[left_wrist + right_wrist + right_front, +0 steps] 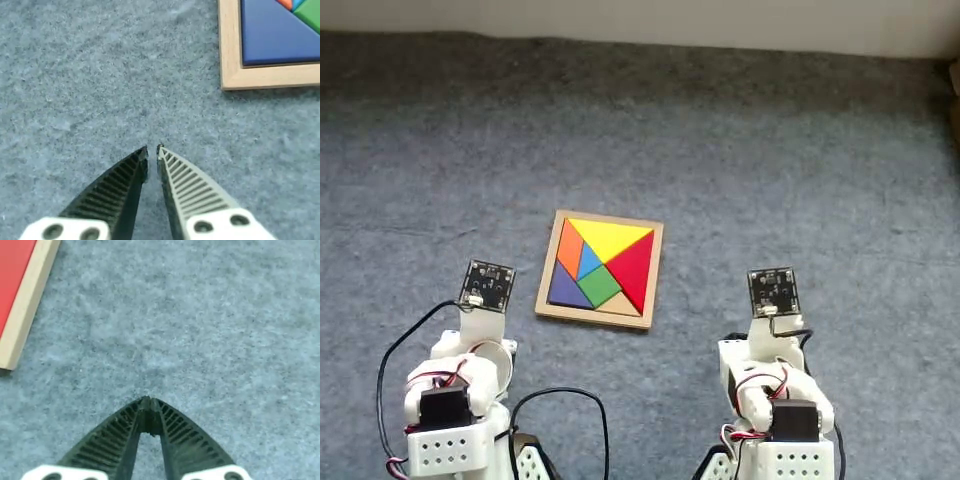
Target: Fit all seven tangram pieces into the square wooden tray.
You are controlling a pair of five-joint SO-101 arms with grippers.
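Wooden tray [657, 275] mid-table, seven pieces [610, 238] apparently seated. Left gripper [152, 148] at tray's 8 o'clock, right gripper [148, 400] at 4 o'clock; both clenched, empty. Risk: stray arm sweep nudges tray, unseats pieces.

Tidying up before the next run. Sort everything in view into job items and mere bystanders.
Job items: square wooden tray; tangram pieces, all seven inside it; left claw and right claw, both empty.
Bystanders: grey carpet; black cable by the arm bases.
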